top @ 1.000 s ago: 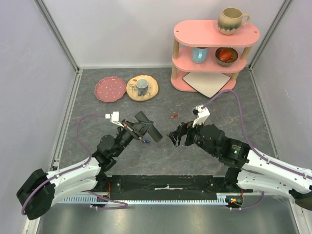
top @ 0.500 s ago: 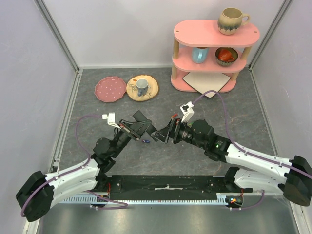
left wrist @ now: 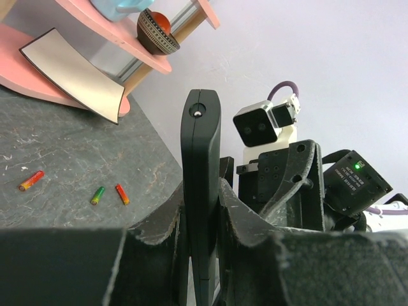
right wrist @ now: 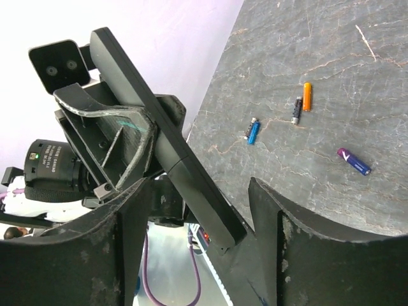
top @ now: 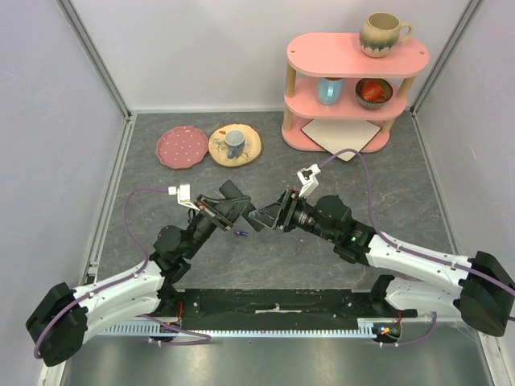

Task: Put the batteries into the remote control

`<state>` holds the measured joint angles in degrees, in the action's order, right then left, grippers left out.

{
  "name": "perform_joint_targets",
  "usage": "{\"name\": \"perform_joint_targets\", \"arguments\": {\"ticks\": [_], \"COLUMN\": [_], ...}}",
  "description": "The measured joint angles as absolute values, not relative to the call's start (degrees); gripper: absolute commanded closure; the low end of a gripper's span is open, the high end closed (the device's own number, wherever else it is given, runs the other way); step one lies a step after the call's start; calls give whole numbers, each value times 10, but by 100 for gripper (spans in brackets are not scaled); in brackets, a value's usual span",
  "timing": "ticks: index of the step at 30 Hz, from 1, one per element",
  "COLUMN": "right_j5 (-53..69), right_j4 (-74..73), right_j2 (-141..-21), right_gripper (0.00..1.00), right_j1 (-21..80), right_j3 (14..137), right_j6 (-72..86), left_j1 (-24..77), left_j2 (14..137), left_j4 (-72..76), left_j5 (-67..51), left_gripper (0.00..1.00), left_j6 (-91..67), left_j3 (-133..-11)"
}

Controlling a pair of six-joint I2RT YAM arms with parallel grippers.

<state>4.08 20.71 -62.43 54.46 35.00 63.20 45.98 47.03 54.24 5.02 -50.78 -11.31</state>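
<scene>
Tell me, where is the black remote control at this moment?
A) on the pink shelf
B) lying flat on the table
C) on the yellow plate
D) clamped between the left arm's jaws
D: the left wrist view shows the remote control pinched edge-on between the left arm's jaws.

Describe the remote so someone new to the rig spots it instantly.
Start at the middle of the grey table, where both arms meet. The left gripper clamps the remote control: a slim, flat black bar sticking out past the jaws, smooth and solid unlike the open-framed jaws around it.
</scene>
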Motion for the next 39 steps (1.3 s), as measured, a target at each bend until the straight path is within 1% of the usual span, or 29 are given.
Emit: {"name": "perform_joint_targets", "arguments": {"ticks": [15,21,32,34,36,37,38,39], "right_j5": [41,43,45,46,48,48,49,49], "right_j4": [209,215,229,230,232,234,235,235], "right_j2": [-642,-645,-645,-645,-644,-644,-644,-644], "right_gripper": [41,48,56,55,52,48,39,35], "right_j1": [543,543,543,543,543,543,543,543], "right_j3": [350,348,341,341,341,340,340,339], "right_j6": [645,649,649,649,649,649,649,650], "left_j1": [460,460,458,457,457,457,457,457], "left_j2": [465,465,464,462,460,459,458,457], "left_j4": [537,536,536,536,536,536,535,534], "left_j5": [57,57,59,59,60,60,59,59], "left_gripper": [98,98,98,98,98,98,98,98], "left_j6": [-500,-499,-499,-500,-500,-500,-500,-499], "left_j3": [-113,-113,-113,-113,-113,-113,-113,-113]}}
